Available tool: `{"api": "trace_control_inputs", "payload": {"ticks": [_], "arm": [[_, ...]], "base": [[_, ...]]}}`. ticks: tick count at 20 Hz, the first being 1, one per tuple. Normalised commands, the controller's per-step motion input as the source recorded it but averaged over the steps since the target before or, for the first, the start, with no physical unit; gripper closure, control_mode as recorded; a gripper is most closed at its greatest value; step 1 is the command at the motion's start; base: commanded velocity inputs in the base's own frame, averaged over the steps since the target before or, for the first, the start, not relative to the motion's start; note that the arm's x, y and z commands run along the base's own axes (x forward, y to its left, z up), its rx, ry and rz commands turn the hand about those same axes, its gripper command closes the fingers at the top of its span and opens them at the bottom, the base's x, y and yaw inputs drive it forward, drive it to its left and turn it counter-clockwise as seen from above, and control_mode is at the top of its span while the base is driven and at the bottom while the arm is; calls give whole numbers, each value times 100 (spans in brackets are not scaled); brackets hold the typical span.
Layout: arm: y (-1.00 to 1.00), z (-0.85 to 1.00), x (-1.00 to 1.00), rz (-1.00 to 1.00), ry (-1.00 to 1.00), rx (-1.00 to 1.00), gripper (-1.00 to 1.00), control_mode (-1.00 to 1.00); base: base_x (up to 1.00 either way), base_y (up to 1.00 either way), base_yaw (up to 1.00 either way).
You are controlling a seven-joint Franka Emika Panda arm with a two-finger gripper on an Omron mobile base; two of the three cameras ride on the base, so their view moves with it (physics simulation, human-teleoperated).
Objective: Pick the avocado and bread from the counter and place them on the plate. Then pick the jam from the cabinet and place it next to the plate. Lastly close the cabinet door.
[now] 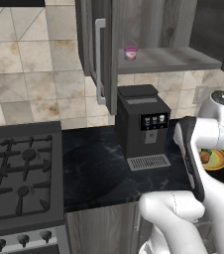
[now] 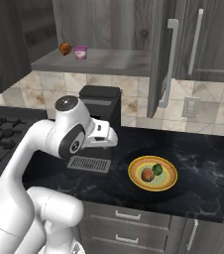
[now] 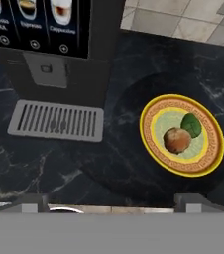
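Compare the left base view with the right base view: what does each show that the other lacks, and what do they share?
Left base view alone: the knobs of the gas stove left of the coffee machine.

Right base view alone: a small orange-brown round item on the cabinet shelf beside the jam, and the whole plate with the bread and avocado on it. The drawer fronts below the counter also show.

Both: the jam on the shelf, the open cabinet door with its silver handle, the coffee machine, the black counter and the arm.
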Motion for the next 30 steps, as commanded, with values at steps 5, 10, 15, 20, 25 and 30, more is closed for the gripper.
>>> {"api": "trace_control_inputs", "payload": {"ticks": [5,10,15,20,25,30], "arm": [[22,45,0,18,-15,1,-100,-100],[24,48,0,9,-16,3,-100,-100],[28,50,0,3,-11,5,-100,-100],[31,50,1,0,-10,3,-100,-100],[35,39,10,0,-4,0,-100,-100],[26,47,5,0,-5,0,-100,-100]], "base": [[0,0,0],[0,0,0],[0,0,0],[0,0,0],[0,0,0],[0,0,0]]}}
